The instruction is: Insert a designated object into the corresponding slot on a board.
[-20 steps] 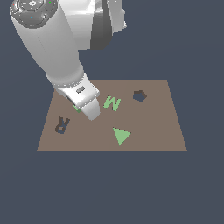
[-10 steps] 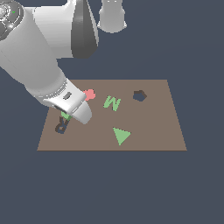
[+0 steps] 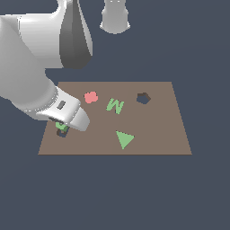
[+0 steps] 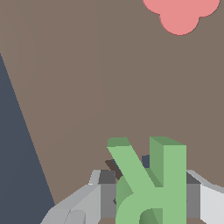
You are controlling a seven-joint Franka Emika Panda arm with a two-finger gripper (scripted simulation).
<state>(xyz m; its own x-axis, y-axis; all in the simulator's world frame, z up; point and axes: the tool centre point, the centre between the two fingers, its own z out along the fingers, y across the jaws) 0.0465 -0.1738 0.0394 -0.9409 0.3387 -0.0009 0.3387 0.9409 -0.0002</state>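
Note:
My gripper [image 3: 62, 126] is shut on the small light-green R block [image 3: 60, 125] at the exterior view's left end of the brown board [image 3: 148, 126]. In the wrist view the R [image 4: 151, 183] stands between my grey fingers [image 4: 106, 197], just above the board [image 4: 87, 87]. A sliver of the dark R-shaped slot [image 4: 113, 165] shows right behind the block. In the exterior view a dark bit of the slot [image 3: 62, 134] shows under my hand, and the rest is hidden by the gripper and block.
On the board lie a pink flower-shaped piece [image 3: 91, 97], a green letter M [image 3: 115, 106] and a green triangle [image 3: 124, 139]. A dark pentagon hole [image 3: 143, 98] sits near the far right corner. The pink piece also shows in the wrist view [image 4: 181, 13].
My arm has carried the green R from beside the M toward the exterior view's left, and now holds it low over the R-shaped slot, covering it.

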